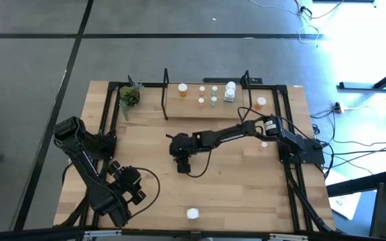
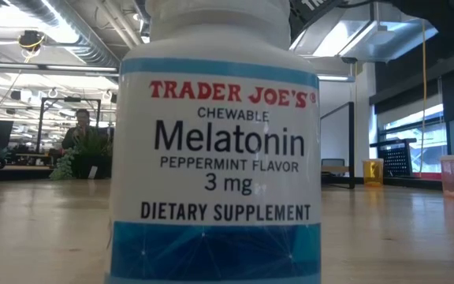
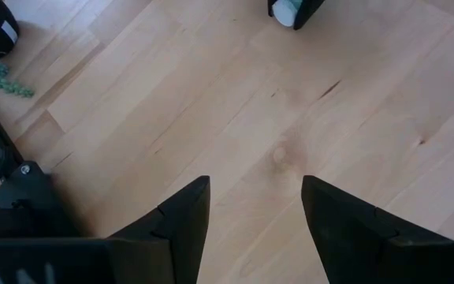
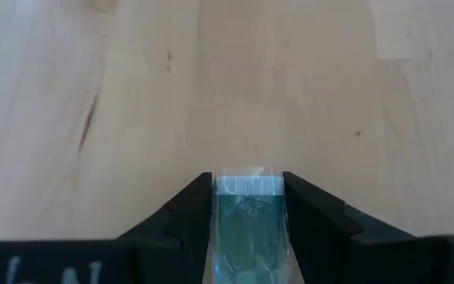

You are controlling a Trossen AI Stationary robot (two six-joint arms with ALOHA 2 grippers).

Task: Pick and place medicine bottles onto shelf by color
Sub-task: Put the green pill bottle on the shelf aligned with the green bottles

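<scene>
My right gripper [image 1: 183,162] is at the table's middle, shut on a small pale green, see-through medicine bottle [image 4: 247,225]. The left wrist view shows the same gripper and bottle [image 3: 287,9] far off. The shelf [image 1: 206,107] lies at the far edge and carries several bottles standing on their bases: orange [image 1: 182,87], pale green [image 1: 214,102] and white [image 1: 230,92]. A white melatonin bottle [image 2: 215,150] stands at the near edge [image 1: 192,213]. My left gripper [image 3: 254,207] hovers open over bare wood at the near left [image 1: 137,194]. My right gripper pinches the pale green bottle's body [image 4: 247,207] between its two fingers [image 4: 189,207], one on each side. The fingers slant down toward the table. The bottle's whitish end [image 4: 247,183] points away from the wrist. I cannot tell whether it touches the wood.
A small potted plant [image 1: 129,97] stands left of the shelf. An orange bottle [image 1: 261,102] stands right of the shelf, and a pale one [image 1: 263,144] is by the right arm. Black frame rails run along the table's left and right edges. Bare wood lies between the arms.
</scene>
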